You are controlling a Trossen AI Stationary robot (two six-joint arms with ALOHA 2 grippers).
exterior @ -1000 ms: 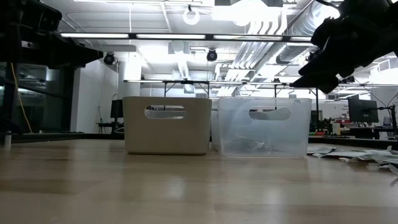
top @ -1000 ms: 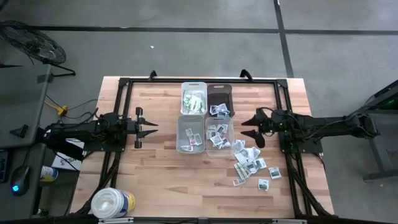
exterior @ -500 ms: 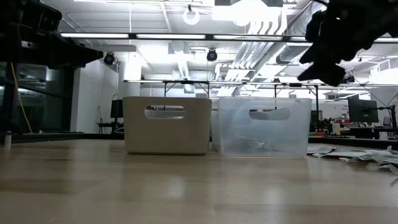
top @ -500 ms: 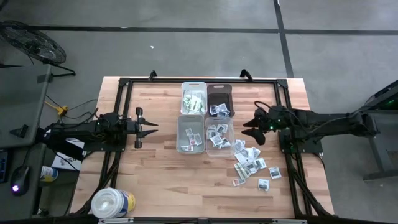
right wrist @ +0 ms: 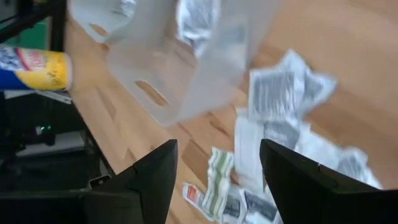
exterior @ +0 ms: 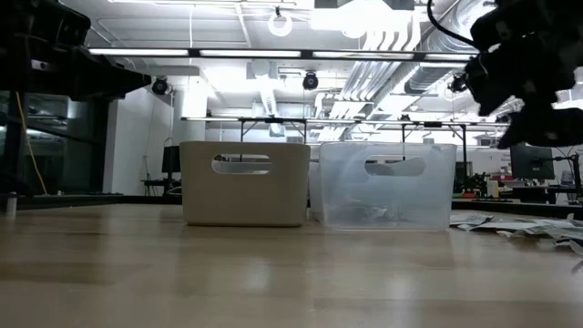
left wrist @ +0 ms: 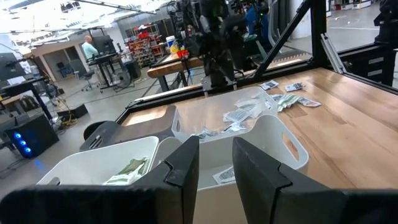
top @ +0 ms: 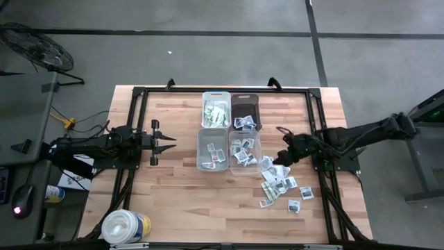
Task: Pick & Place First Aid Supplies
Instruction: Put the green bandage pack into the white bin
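Step in hand, as judged from the layout: approach to pick. The right hand hangs over the far edge of the loose pile of first aid packets on the table, just beside the clear bin. Its fingers stand spread wide with nothing between them; in the right wrist view the packets lie directly ahead, between the two fingers.

The left hand waits over bare table, well apart from the bins. Its fingers are partly parted and hold nothing.

Next move, as a judgement: lower the right hand onto one packet at the pile's edge and pinch it. The packets are thin, flat and overlapping — a pick from the overlapped area risks lifting two at once, or the fingers sliding over the paper. An isolated packet at the fringe is the safer target. The lifted packet then goes to a bin; which bin cannot be told from these views.

Count:
- Arms: two.
- Bins: four, set in a two-by-two block — a white bin, a dark bin, a pale bin and the clear bin.
- Every bin already holds some packets.
- Loose packets on the table: roughly a dozen; overlap prevents an exact count.
- Round tub: one, at the table's near left corner.
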